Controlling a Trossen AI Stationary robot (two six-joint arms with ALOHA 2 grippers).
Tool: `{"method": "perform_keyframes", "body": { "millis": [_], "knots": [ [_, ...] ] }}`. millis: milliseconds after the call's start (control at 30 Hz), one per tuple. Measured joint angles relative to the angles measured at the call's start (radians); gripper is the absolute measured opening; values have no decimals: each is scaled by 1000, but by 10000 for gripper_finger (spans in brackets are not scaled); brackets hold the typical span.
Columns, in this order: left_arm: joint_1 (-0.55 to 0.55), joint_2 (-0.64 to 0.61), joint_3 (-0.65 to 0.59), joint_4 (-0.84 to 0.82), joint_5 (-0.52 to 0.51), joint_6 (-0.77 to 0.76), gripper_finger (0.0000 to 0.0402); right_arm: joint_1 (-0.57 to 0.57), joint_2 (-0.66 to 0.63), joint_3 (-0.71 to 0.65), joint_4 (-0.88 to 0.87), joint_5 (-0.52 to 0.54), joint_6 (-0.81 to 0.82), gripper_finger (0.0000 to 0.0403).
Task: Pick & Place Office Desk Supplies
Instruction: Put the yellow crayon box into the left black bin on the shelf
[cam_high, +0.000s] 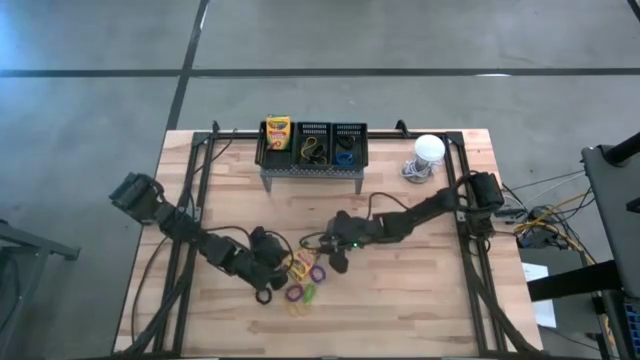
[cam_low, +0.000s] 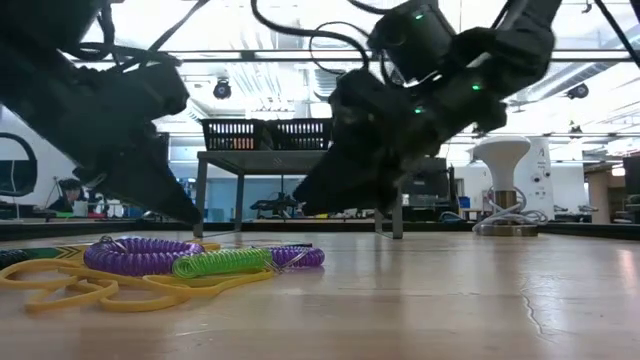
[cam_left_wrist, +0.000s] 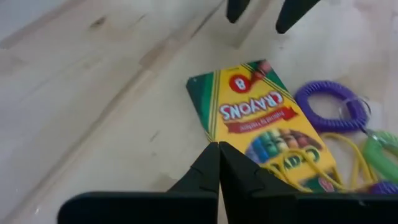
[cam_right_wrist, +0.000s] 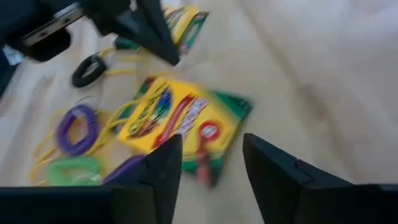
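A yellow-and-green crayon box (cam_left_wrist: 261, 121) lies flat on the table beside a pile of coiled band loops: purple (cam_low: 140, 255), green (cam_low: 220, 262) and yellow (cam_low: 100, 285). My left gripper (cam_left_wrist: 217, 146) is shut, with its tips at the box's long edge. My right gripper (cam_right_wrist: 211, 155) comes from the opposite side. It is open, low over the box's other end (cam_right_wrist: 186, 118), with nothing held. At the far edge, black mesh baskets (cam_high: 312, 145) stand on a grey stand. One holds a crayon box (cam_high: 277, 128); the others hold bands. My left gripper has its shut fingertips right at the crayon box's long edge (cam_left_wrist: 210, 134), slanting down from the table's left. I cannot tell whether they touch it. The box lies flat on the table.
A white dome (cam_high: 428, 150) stands at the far right, next to the grey stand (cam_high: 310, 172). A black band loop (cam_high: 265, 295) lies near my left gripper. The two arms face each other closely over the pile. Bare wood lies to the near right.
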Motion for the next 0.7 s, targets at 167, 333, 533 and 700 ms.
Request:
{"method": "perform_keyframes", "body": {
  "millis": [167, 333, 533, 700],
  "knots": [
    [14, 0, 0, 5, 11, 0, 5, 24, 30, 53, -1, 15, -73, 184],
    [14, 0, -1, 15, 99, 68, 4, 41, 145, 136, 4, 75, -79, 178],
    [13, 0, -48, 97, 102, 73, 4, 39, 211, 238, -147, 106, -89, 163],
    [12, 0, -75, 167, 99, 71, 4, 62, 122, 302, -573, 272, -49, 146]
  ]
}}
